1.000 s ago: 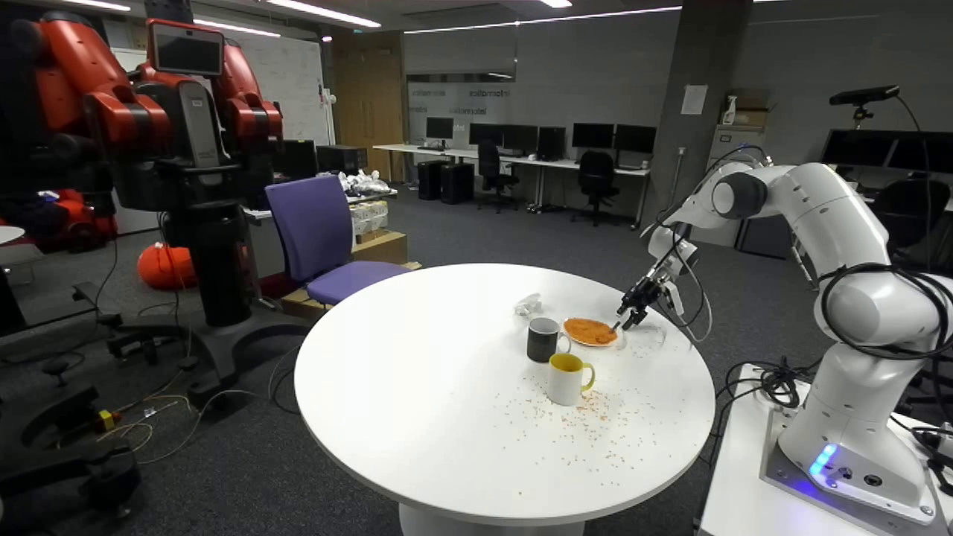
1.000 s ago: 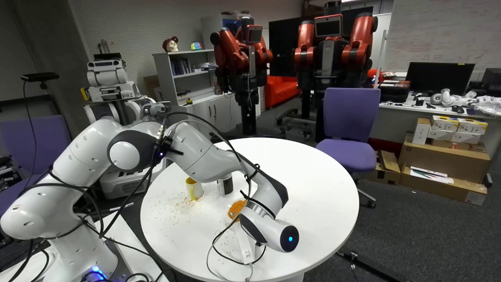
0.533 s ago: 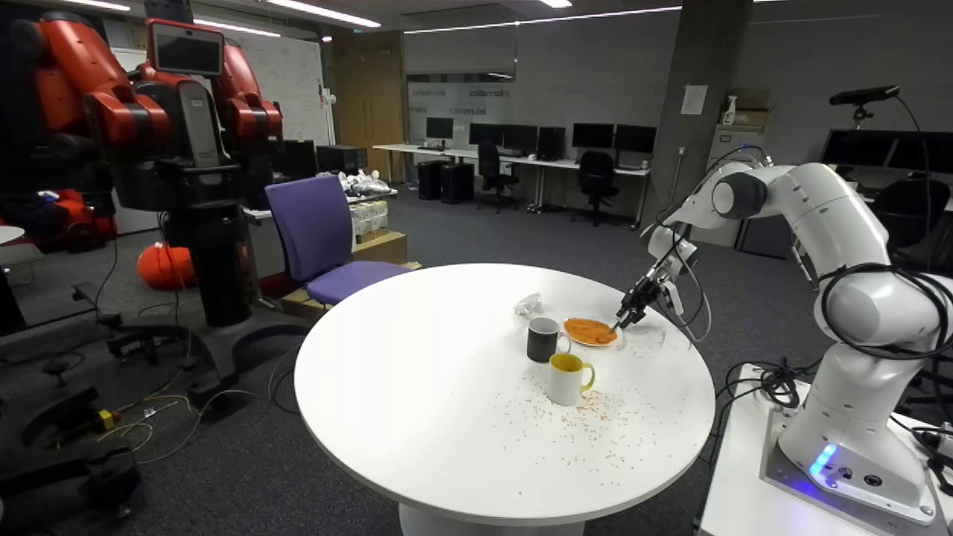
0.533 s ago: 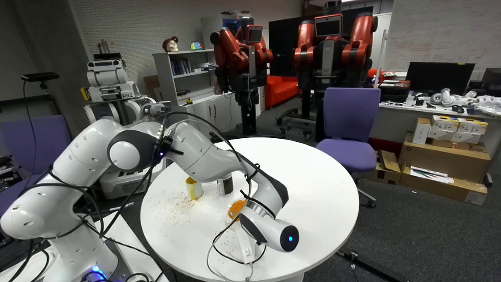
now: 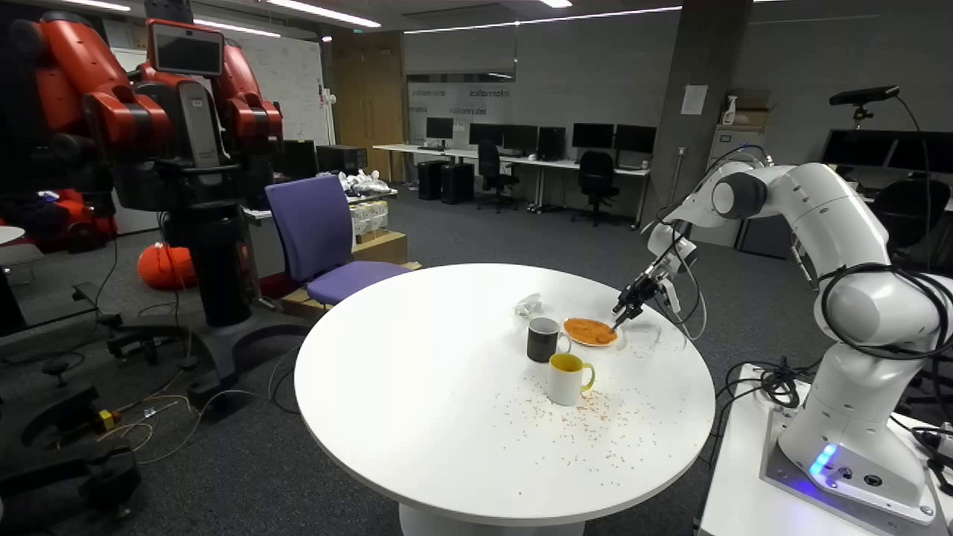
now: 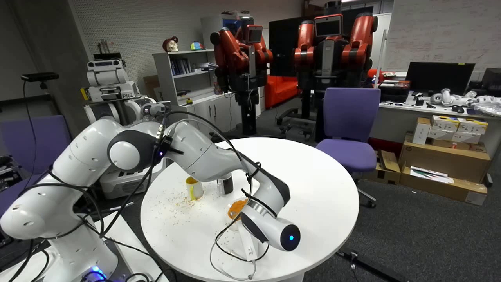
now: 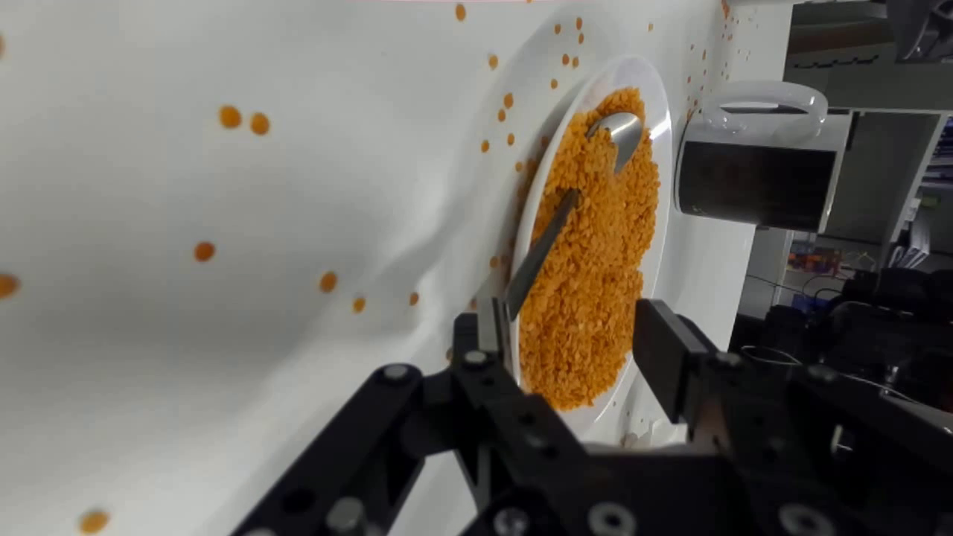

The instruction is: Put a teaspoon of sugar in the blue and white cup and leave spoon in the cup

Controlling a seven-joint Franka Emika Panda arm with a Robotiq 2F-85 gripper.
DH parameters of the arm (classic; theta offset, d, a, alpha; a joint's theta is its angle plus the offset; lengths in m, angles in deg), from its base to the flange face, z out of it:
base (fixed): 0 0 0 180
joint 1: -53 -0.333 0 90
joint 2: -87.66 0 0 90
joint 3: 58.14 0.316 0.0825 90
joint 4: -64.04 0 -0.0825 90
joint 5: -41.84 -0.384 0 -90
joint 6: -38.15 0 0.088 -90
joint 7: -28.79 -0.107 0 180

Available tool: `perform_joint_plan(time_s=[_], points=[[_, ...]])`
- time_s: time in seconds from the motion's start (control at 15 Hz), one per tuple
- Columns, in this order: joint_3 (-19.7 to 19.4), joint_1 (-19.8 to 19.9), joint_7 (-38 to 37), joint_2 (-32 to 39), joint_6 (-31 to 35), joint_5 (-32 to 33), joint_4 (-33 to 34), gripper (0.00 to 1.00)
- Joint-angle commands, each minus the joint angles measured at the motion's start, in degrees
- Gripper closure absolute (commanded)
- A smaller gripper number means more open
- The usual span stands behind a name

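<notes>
Red robots (image 6: 328, 56): two in an exterior view, one alone in an exterior view where the back wall is lined with monitors (image 5: 521, 137). All well apart from my table.

Table (image 5: 439, 387): round, white, upholding plate and mugs.

Arm (image 5: 834, 201): mine, white, cabled, bent down over the table. In an exterior view its end link (image 6: 270, 230) stands in my way — from there it covers the gripper and part of the plate.

Chair (image 5: 313, 231): purple, near the table's edge.

Plate (image 7: 640, 73): white, heaped with orange grains (image 7: 588, 320).

Gripper (image 7: 572, 327): at the plate's edge, jaws part-way apart, gripping nothing that I can see.

Dark mug (image 5: 540, 345): dark and white, upright, just beside the plate.

Yellow mug (image 5: 563, 388): white outside, yellow within, upright, near the dark mug, grains scattered around it.

Pale thing (image 5: 528, 304): behind the dark mug, crumpled-looking, too small to name. The blue and white cup I cannot pick out.

Spoon (image 7: 546, 244): on the plate, handle slanting over the rim, its end beside one finger (image 7: 489, 327) and apart from the other. Whether it touches, I cannot tell. Only my wrist view gives the bowl — half sunk in the grains.
</notes>
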Motion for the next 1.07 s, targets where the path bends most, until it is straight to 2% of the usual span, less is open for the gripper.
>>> perform_joint_plan(time_s=[0.0,1.0], points=[[0.5,0.2,-2.0,0.0,1.3,-0.8,1.0,0.47],[0.0,-0.4,-2.4,-0.8,0.8,1.1,-0.4,0.44]])
